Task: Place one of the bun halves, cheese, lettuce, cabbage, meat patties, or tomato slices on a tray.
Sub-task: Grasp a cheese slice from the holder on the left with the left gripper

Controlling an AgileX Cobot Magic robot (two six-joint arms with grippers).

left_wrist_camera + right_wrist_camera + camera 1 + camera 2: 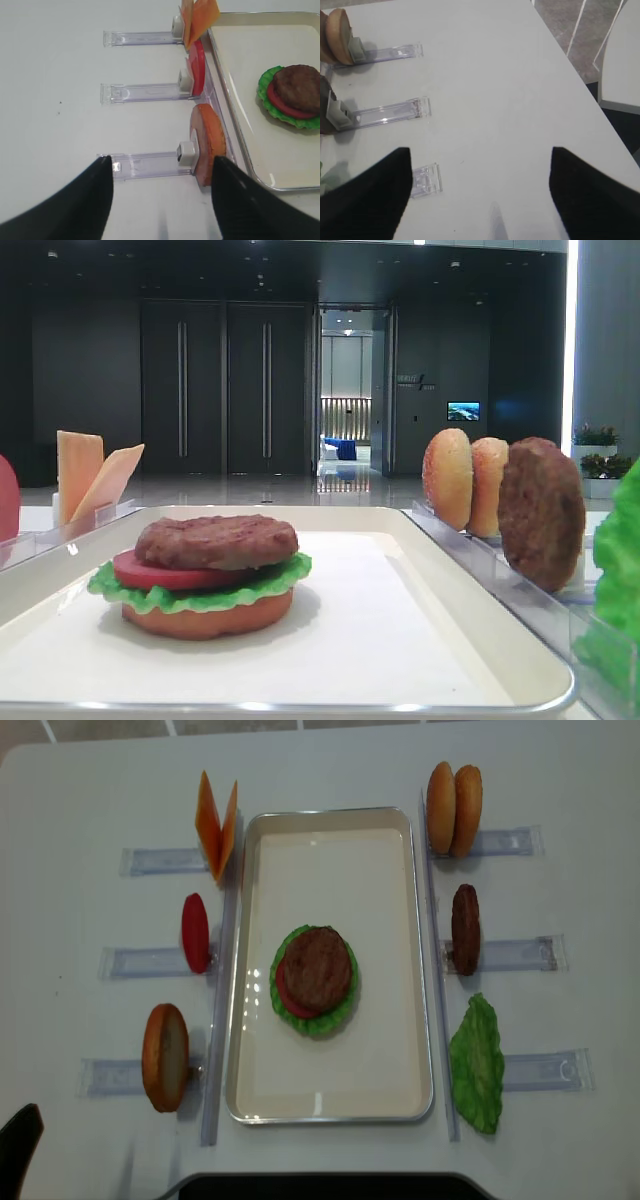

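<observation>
Cheese (92, 475) is what I judge the stack wants next, since in the high exterior view the tray (400, 540) already carries a bottom bun, lettuce, tomato slice and meat patty (217, 540); two slices lean together in the rack at far left, no gripper showing here

Right wrist view: I see the right gripper (480, 195) with its dark fingers (365, 200) spread wide over bare table and nothing between them. Up and to the left of those fingers stand the bun halves (337, 32) in a clear rack, well away, and no cheese is in sight from this side

Left wrist view: left gripper (160, 200) is also spread and empty. Just ahead between the fingers sits the flat orange-brown bun (207, 142) on edge, beyond it the red tomato slice (196, 72), and furthest ahead, slightly right of centre, the cheese, upright with its flat faces running roughly along my reach

Overhead view: cheese (216, 825) stands just left of the tray's far left corner, forming a V. Only a dark tip of the left arm shows at the bottom left corner, so I judge the left arm nearer, still to reach straight forward past two racks
</observation>
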